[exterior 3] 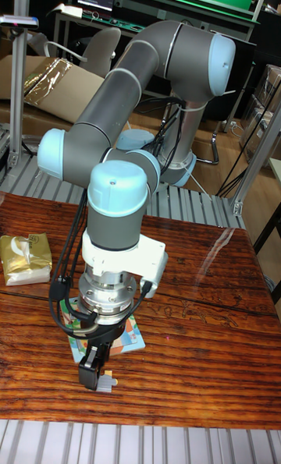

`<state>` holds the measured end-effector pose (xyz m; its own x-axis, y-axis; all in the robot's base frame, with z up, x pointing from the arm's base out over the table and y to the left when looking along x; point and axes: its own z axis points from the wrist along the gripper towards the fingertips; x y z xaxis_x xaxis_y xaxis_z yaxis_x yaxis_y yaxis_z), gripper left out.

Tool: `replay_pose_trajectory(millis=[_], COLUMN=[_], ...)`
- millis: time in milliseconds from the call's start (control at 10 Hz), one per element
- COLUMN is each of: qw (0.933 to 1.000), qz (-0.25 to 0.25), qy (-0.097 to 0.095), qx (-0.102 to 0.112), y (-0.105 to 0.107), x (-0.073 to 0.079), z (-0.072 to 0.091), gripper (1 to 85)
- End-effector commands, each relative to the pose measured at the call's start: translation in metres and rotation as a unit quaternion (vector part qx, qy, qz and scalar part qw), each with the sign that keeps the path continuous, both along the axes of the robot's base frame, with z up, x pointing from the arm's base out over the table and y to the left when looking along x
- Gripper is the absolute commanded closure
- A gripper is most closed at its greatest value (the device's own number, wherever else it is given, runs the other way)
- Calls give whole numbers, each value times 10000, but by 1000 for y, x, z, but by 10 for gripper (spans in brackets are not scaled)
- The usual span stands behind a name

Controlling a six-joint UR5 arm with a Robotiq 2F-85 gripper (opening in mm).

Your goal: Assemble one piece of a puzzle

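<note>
The puzzle board (129, 341), a colourful square with a light blue border, lies flat on the wooden table, mostly hidden under the wrist. My gripper (98, 377) points straight down just in front of the board's front edge, its fingertips at or just above the table. A black finger (88, 370) and a grey part beside it stand close together. A small tan bit (112, 372), perhaps the puzzle piece, shows right by the fingertips. Whether the fingers hold it cannot be made out from this angle.
A gold foil packet (25, 259) lies on the table's (211, 339) left side. Black cables (61, 308) hang in a loop left of the wrist. Metal slats run along the table's front and back edges. A metal post (257, 144) stands at the right.
</note>
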<state>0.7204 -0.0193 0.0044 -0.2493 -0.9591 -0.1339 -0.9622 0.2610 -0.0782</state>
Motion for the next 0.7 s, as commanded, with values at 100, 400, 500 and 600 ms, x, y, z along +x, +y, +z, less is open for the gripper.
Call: replay_pose_trajectory(millis=[100, 400, 500, 600], qw=[9987, 9967, 9961, 9954], qz=[495, 807, 877, 940], qy=[52, 89, 105, 125], qx=[-119, -55, -67, -117], y=[-4, 0, 1, 0], x=[-4, -7, -7, -6], z=[0, 0, 0, 1], gripper=[267, 263, 263, 263])
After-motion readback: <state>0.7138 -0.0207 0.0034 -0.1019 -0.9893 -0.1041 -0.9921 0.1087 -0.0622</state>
